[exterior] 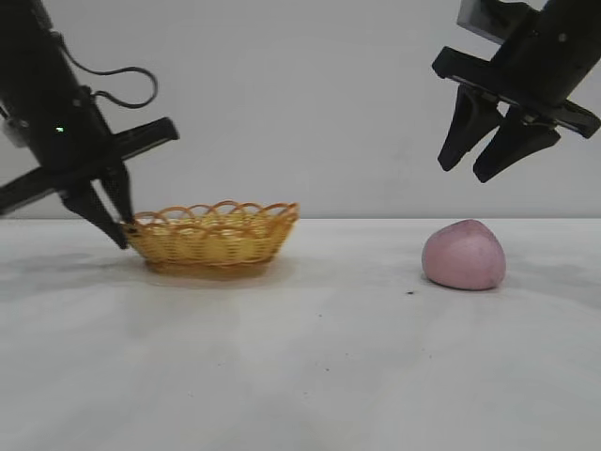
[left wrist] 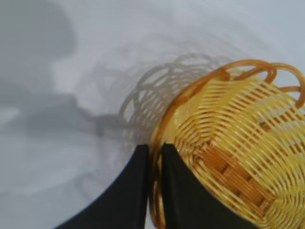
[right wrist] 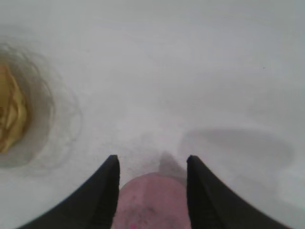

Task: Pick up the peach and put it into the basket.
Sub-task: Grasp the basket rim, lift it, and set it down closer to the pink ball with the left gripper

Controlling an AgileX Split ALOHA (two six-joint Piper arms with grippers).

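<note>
The peach (exterior: 464,255) sits on the white bench (exterior: 300,366), over on the right side, well apart from the basket (exterior: 212,235). The right end effector (exterior: 486,155) hangs in the air above the peach with its fingers spread apart and nothing in them (the wrist view shows the pink fruit between the two black tips). The basket rests on the bench on the left. The left end effector (exterior: 120,225) is clenched on the basket's orange rim at its left end.
</note>
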